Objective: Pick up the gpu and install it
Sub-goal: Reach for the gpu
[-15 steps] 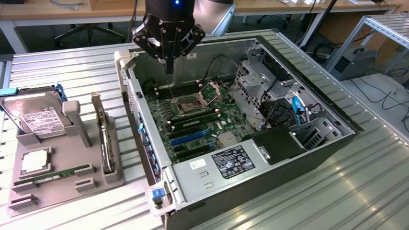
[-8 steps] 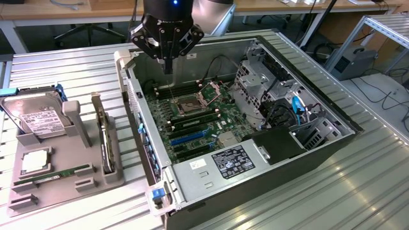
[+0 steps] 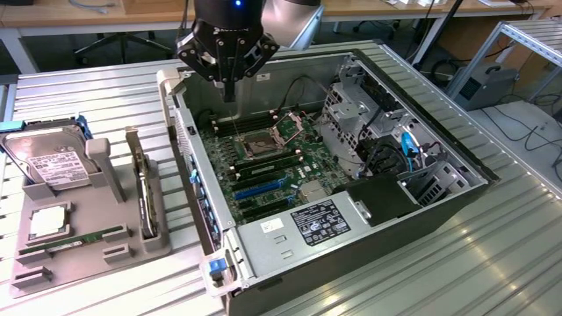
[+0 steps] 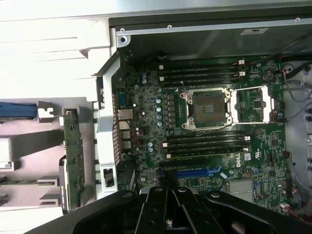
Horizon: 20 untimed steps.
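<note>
While the gripper (image 3: 228, 93) hangs over the open computer case (image 3: 369, 257), jaws together and empty | gpu (image 3: 147, 205) stands on edge in the grey holder (image 3: 62, 260), just beside the case wall | edge-on: thin green board, silver metal strip at one end | holder sits on the slatted worktop (image 3: 474, 263)

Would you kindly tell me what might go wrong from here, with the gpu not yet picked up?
1. The gripper, shut and empty, hangs over the motherboard near the open CPU socket; a descent here could strike exposed parts.
2. The gpu stands on edge in the grey holder, close beside the case wall; the gripper may bump that wall when reaching for it.
</note>
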Available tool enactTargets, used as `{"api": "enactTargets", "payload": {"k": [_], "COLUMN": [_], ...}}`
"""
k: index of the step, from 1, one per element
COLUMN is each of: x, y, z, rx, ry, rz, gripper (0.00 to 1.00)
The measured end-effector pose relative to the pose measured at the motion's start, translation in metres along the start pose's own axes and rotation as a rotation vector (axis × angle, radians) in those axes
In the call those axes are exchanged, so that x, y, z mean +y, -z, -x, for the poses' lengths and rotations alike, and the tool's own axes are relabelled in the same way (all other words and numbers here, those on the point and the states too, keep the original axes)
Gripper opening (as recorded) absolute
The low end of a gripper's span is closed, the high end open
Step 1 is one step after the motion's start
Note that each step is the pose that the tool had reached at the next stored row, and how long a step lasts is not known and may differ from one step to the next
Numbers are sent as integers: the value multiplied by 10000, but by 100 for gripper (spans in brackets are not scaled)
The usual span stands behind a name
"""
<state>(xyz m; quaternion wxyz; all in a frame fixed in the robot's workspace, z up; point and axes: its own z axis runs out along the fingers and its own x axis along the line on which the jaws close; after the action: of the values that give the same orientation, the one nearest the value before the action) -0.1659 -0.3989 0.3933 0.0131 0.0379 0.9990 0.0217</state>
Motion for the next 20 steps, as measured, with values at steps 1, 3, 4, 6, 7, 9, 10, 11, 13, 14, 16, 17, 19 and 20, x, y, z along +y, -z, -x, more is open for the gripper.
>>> {"api": "enactTargets", "payload": {"k": [1, 3, 4, 6, 7, 9, 10, 11, 13, 14, 16, 17, 19, 20], "x": [0, -1, -1, -1, -2, -2, -3, -3, -3, -4, -4, -4, -5, -5], "y": [0, 0, 0, 0, 1, 1, 1, 1, 1, 1, 2, 2, 2, 2], "z": [-3, -10, -13, -20, -25, -33, -37, -40, -47, -50, -56, -59, -66, -69], "rx": [0, 0, 0, 0, 0, 0, 0, 0, 0, 0, 0, 0, 0, 0], "ry": [0, 0, 0, -1, 0, -1, 0, 0, 0, 1, 0, 0, 0, 0], "rz": [0, 0, 0, 0, 0, 0, 0, 0, 0, 0, 0, 0, 0, 0], "gripper": [11, 11, 11, 11, 11, 11, 11, 11, 11, 11, 11, 11, 11, 11]}}
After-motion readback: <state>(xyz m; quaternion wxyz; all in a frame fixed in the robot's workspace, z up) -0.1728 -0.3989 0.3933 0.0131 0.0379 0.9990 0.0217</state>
